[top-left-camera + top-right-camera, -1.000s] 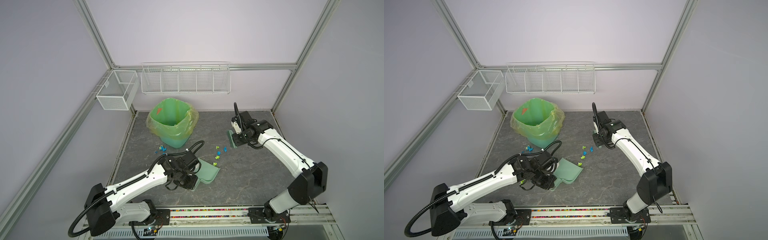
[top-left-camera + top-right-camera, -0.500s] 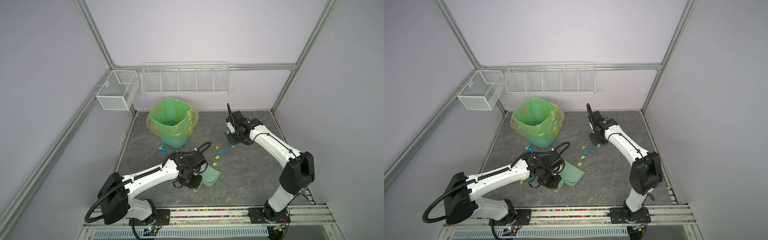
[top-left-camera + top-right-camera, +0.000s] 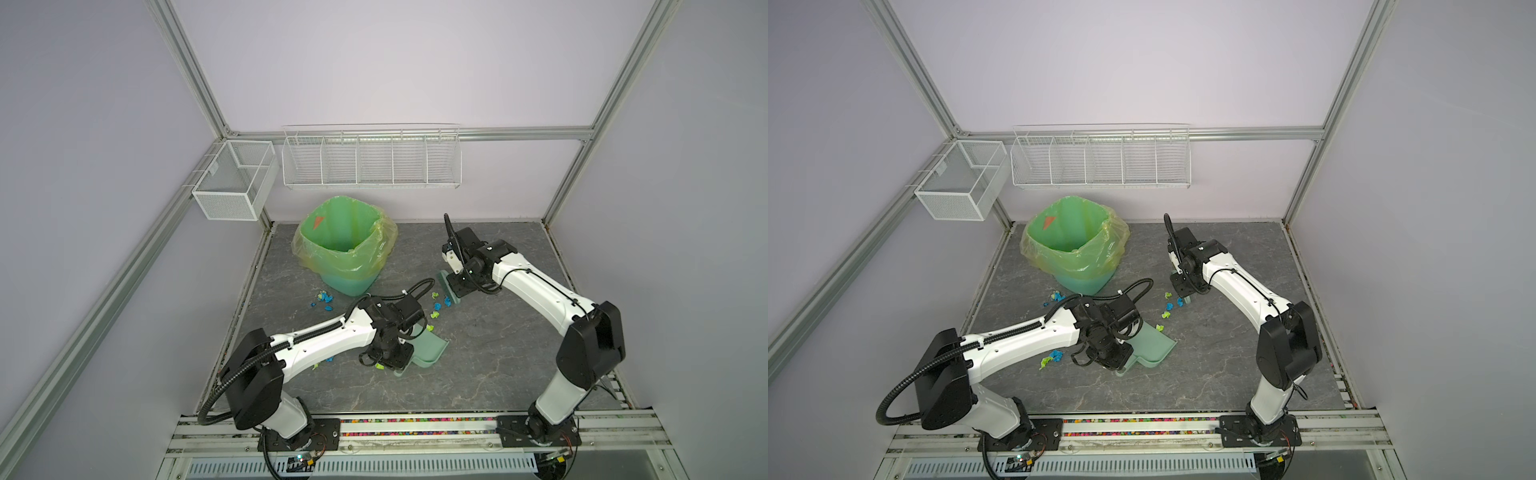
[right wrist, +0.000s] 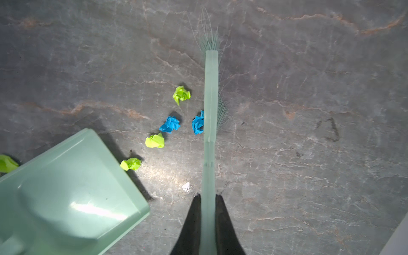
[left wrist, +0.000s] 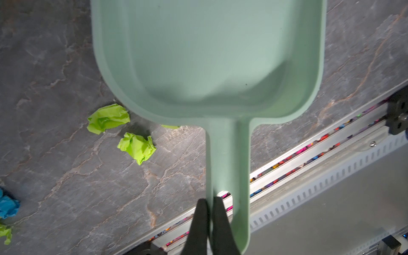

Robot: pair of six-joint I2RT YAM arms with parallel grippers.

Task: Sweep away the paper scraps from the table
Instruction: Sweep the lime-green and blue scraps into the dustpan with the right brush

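Shifting closer to paper scraps (image 4: 169,124) — right pincer (image 4: 208,195) clamped on brush (image 4: 210,88), left pincer (image 5: 209,199) clamped on dustpan (image 5: 209,55).

Smooth, faintly glossy plastic dustpan (image 5: 209,55); crumpled matt paper scraps (image 4: 170,124) beside the right tool's (image 4: 207,196) frosted plastic brush (image 4: 210,88); veined, stone-look matt tabletop (image 4: 309,154).
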